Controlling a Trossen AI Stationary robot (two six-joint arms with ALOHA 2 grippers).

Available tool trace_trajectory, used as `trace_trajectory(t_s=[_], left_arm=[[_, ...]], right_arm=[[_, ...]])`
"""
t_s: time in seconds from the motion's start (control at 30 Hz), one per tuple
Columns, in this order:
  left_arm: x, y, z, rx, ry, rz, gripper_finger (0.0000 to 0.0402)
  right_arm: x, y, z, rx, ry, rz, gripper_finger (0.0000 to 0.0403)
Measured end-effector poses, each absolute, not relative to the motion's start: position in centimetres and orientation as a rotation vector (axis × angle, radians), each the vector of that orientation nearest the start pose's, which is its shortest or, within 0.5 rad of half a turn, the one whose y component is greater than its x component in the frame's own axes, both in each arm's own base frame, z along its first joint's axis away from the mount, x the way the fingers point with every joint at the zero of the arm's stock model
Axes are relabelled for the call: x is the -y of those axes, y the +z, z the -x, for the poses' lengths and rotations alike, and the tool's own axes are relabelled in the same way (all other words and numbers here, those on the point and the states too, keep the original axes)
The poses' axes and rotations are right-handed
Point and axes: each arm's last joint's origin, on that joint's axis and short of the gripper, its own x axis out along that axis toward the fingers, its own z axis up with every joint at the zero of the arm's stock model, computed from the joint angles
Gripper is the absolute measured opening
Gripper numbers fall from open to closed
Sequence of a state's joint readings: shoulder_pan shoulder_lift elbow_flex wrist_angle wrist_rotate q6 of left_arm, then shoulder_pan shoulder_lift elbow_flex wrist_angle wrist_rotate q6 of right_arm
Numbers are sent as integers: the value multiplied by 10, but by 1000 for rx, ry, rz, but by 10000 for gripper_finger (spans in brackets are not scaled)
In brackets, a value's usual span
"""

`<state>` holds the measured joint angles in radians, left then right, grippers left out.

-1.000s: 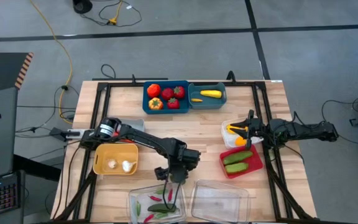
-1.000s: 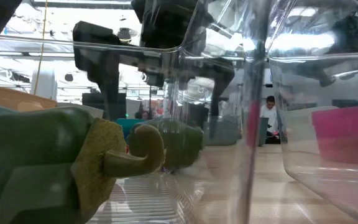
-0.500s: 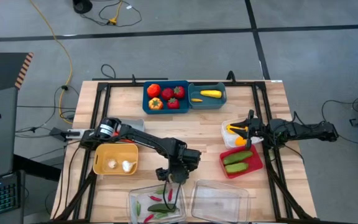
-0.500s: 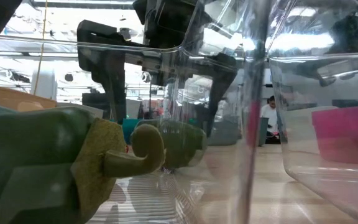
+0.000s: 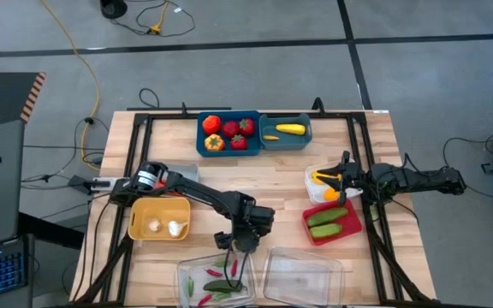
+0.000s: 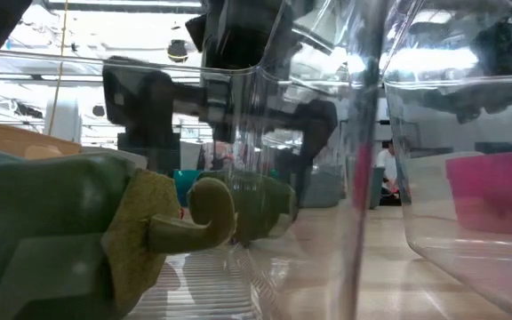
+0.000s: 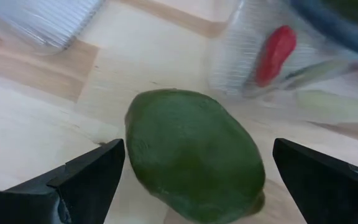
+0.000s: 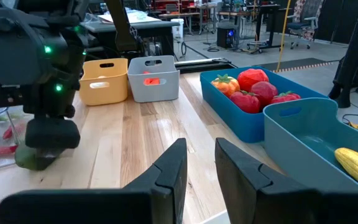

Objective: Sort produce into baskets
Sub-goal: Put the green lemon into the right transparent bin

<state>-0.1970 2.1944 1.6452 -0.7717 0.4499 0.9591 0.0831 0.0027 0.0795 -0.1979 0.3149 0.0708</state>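
Note:
A dark green, rounded piece of produce (image 7: 194,155) lies on the bare wood just behind the left clear tray (image 5: 215,281). It also shows through the tray wall in the low view (image 6: 258,206). My left gripper (image 5: 234,243) points steeply down over it, open, with one finger on either side and a small gap to each. My right gripper (image 8: 197,168) stays at the table's right side above the white basket (image 5: 328,184). It points level across the table, with a narrow gap between its fingers and nothing in it.
Baskets ring the table: a teal one (image 5: 228,134) with red produce, another (image 5: 286,131) with yellow, a tan-yellow one (image 5: 159,219), a red one (image 5: 332,221) with green produce, and a grey one (image 8: 154,78). Chillies lie in the left clear tray; a second clear tray (image 5: 302,275) stands beside it.

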Motion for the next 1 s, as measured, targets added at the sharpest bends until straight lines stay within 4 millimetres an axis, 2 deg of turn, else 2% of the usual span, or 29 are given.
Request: trace_trajectory(t_s=[0.17,0.53,0.77,1.0], left_arm=[[98,143,-425,-949,-1104,-598,397],[96,143,-426,-962,-1078,-554,392],[84,144,-429,-951,-1081,-457,358],[80,145,-430,-928,-1097,-423,306]], right_arm=[[1,171,-91,-110,-235,-46,111],[1,171,-91,-110,-235,-46,111],[1,171,-91,-111,-236,-46,111],[1,171,-91,-111,-235,-46,111]])
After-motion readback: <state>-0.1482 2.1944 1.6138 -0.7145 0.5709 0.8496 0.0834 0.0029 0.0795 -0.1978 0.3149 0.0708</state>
